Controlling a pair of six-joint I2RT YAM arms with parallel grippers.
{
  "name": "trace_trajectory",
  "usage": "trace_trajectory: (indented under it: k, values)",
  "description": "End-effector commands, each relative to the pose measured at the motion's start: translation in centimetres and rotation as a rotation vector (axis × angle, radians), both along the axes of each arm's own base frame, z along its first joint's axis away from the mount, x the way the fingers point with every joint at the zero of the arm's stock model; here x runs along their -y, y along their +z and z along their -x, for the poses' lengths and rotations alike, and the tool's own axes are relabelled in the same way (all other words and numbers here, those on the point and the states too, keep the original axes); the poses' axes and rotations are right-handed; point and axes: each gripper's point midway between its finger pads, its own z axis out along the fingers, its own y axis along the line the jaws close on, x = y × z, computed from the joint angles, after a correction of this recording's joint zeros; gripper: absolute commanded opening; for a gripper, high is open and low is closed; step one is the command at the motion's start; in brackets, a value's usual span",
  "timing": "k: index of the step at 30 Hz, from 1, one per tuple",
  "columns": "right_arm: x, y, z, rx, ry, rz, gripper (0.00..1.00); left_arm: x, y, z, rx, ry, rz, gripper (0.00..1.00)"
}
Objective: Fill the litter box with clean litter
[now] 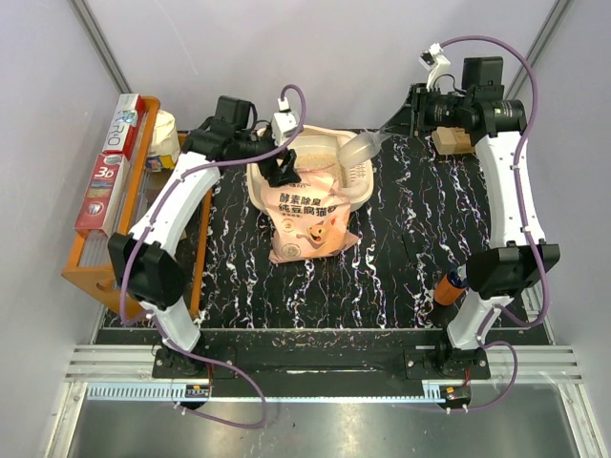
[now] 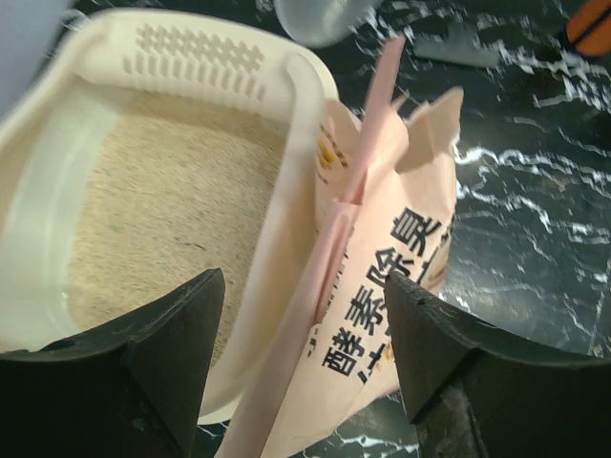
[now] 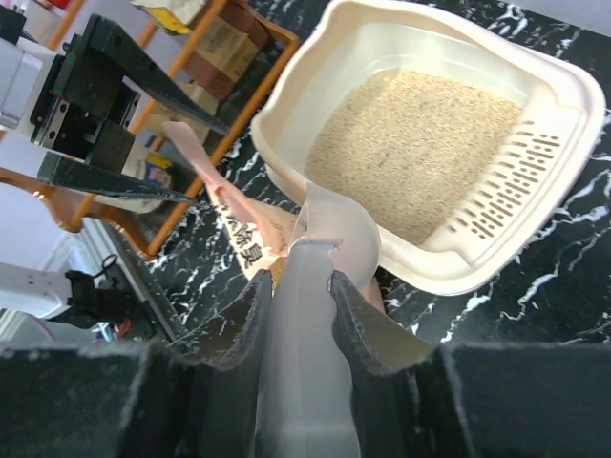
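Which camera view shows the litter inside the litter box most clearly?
The right wrist view: nearly the whole bed of clean litter lies visible in the litter box. The left wrist view shows it blurred, partly behind the left fingers. The top external view shows only a small patch beside the left arm and the bag.
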Motion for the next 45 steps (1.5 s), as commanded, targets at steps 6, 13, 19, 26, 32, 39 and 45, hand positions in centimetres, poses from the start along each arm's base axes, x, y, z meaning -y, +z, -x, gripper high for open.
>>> trace_trajectory:
  k: [6,13,19,26,32,39,45]
  values:
    - [0.4,0.1,0.5,0.099,0.046,0.089,0.00,0.9,-2.4,1.5,-0.055,-0.184,-0.036,0.65]
    - [-1.7,0.4,1.7,0.045,0.045,0.055,0.00,1.6,-1.3,1.3,-0.026,-0.213,-0.023,0.24]
    - [-3.1,0.6,2.6,0.010,0.054,0.093,0.00,1.1,1.4,3.9,-0.025,-0.207,0.023,0.00]
    - [-3.6,-0.3,3.6,-0.072,0.040,0.154,0.00,0.0,2.8,5.7,0.040,-0.122,0.066,0.00]
    - [-4.8,-2.1,6.6,-0.163,0.084,0.175,0.00,-0.3,3.2,6.1,0.044,-0.064,0.103,0.00]
    - [-4.1,0.1,6.7,-0.068,0.033,0.195,0.00,-0.3,2.7,6.3,0.028,-0.055,0.111,0.00]
    - [-4.7,-1.8,6.6,-0.108,0.061,0.227,0.00,-0.1,3.9,6.3,0.054,-0.043,0.147,0.00]
